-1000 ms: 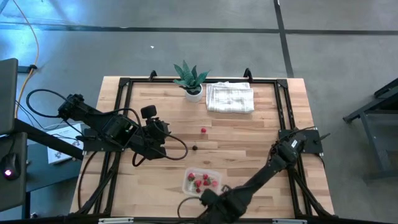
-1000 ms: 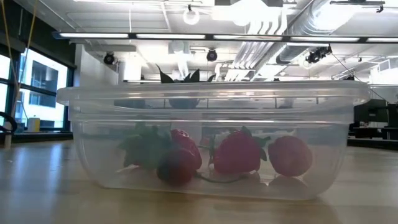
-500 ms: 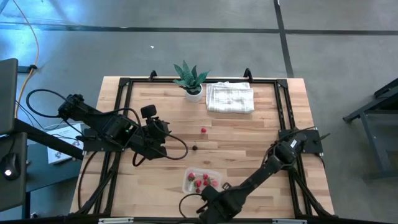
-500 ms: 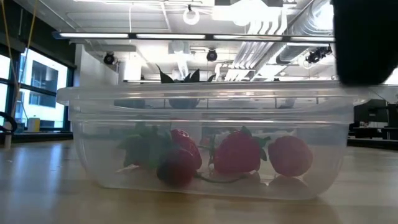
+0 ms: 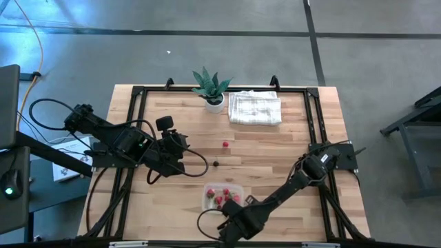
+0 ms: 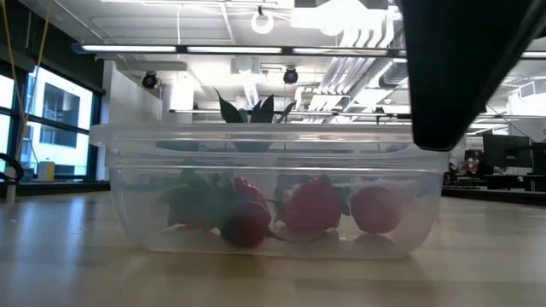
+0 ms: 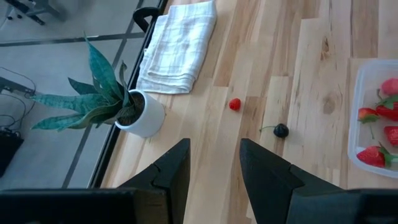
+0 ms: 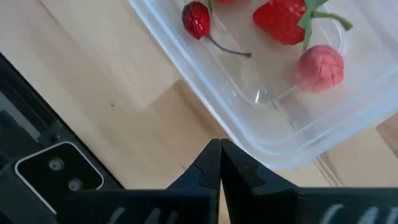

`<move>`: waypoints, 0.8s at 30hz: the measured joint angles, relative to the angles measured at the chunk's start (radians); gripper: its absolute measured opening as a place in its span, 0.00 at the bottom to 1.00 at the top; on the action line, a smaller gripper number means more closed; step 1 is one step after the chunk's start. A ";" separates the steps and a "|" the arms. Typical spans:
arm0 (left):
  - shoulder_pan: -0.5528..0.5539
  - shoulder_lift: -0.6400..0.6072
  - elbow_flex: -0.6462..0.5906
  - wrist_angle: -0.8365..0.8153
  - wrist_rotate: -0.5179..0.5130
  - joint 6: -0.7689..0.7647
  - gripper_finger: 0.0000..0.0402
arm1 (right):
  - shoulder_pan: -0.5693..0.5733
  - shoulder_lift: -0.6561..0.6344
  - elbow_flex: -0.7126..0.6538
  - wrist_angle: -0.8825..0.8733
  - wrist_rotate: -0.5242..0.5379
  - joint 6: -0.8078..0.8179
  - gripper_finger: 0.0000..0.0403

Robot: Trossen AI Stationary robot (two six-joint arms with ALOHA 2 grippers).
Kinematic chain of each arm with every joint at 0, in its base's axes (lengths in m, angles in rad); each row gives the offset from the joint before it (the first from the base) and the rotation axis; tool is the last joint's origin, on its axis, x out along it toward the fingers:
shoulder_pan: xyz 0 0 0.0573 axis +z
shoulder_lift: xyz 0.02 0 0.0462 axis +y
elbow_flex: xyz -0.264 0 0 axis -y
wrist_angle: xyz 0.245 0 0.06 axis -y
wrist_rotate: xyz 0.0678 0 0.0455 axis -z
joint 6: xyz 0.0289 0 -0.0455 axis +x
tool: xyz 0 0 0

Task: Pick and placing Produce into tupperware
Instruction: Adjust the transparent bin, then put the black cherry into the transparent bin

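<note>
Clear plastic forms the tupperware [image 5: 222, 198], which is seen on the wooden surface [image 5: 275, 148] near its front edge, between the 2 arms. Several pieces of produce [image 8: 283, 22] are already held inside it: red strawberry-like pieces, 1 pinkish piece and a small dark red one with a stem. 2 pieces are left outside on the surface, well apart from the container: a small red piece [image 5: 225, 145] towards the middle, and a dark piece [image 5: 215, 164] just nearer the container.

The right gripper [image 8: 219, 163] is seen low at the front edge of the surface, just beside the container's near corner, with its fingers pressed together and nothing held between them. The left gripper [image 7: 214, 165] is held above the left part of the surface, its fingers parted narrowly and empty, facing the 2 loose pieces, the white cloth [image 7: 177, 53] and the potted plant [image 7: 118, 106].

The task is judged mostly done, with 2 pieces outstanding. The main risk is judged to lie with the right arm: it is so close to the light container that a sideways move could nudge it or tip it. The loose pieces are small and round, so a slightly off-centre pinch could send one rolling away
</note>
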 joint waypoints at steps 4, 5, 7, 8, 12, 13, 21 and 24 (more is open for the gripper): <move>0.000 0.000 0.000 -0.002 0.000 0.000 0.32 | 0.003 -0.027 0.000 -0.002 0.002 0.036 0.00; 0.000 0.000 0.000 -0.002 0.000 0.001 0.32 | 0.008 -0.046 0.000 -0.008 0.018 0.050 0.00; 0.000 0.000 0.000 -0.002 0.000 0.025 0.32 | 0.017 -0.092 0.001 -0.036 0.064 0.085 0.00; 0.000 0.000 -0.002 0.001 0.000 0.042 0.32 | 0.022 -0.112 0.002 -0.059 0.086 0.105 0.00; 0.015 0.000 -0.048 0.056 0.029 0.107 0.32 | 0.030 -0.204 0.002 -0.178 0.158 0.198 0.00; 0.026 0.000 -0.064 0.075 0.055 0.121 0.32 | 0.030 -0.228 0.002 -0.210 0.174 0.224 0.00; 0.182 0.001 -0.276 0.296 0.243 0.166 0.32 | 0.029 -0.342 0.002 -0.387 0.210 0.328 0.00; 0.265 0.001 -0.356 0.419 0.377 0.168 0.32 | 0.027 -0.364 0.002 -0.401 0.211 0.336 0.00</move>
